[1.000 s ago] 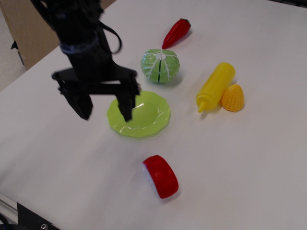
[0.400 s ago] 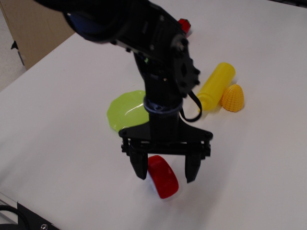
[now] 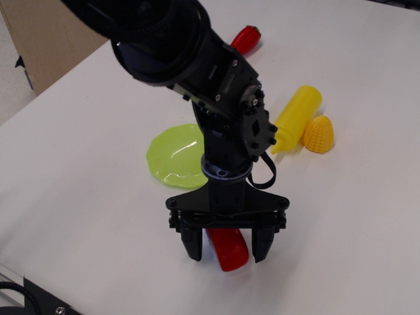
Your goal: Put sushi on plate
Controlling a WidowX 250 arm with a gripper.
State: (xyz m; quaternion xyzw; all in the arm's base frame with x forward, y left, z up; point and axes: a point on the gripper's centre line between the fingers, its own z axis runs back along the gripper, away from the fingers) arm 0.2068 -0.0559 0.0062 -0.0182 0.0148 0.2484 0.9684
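The red sushi (image 3: 230, 251) lies on the white table near the front, partly covered by my black gripper (image 3: 227, 254). The gripper is lowered over it, with one finger on each side of the sushi. The jaws stand open, slightly wider than the sushi, with the right finger close to its side. The lime-green plate (image 3: 172, 155) with the wavy rim lies behind and to the left of the gripper, and the arm hides its right part.
A yellow squeeze bottle (image 3: 298, 115) and a yellow corn piece (image 3: 318, 134) lie at the right. A red chili pepper (image 3: 247, 37) shows behind the arm. A brown box (image 3: 39, 46) stands off the table's far left. The table's front edge (image 3: 39, 289) is at the lower left.
The arm has swung from above the plate to the sushi and come down. The open fingers now straddle the sushi lower than 0.4 s ago. The sushi has barely moved.
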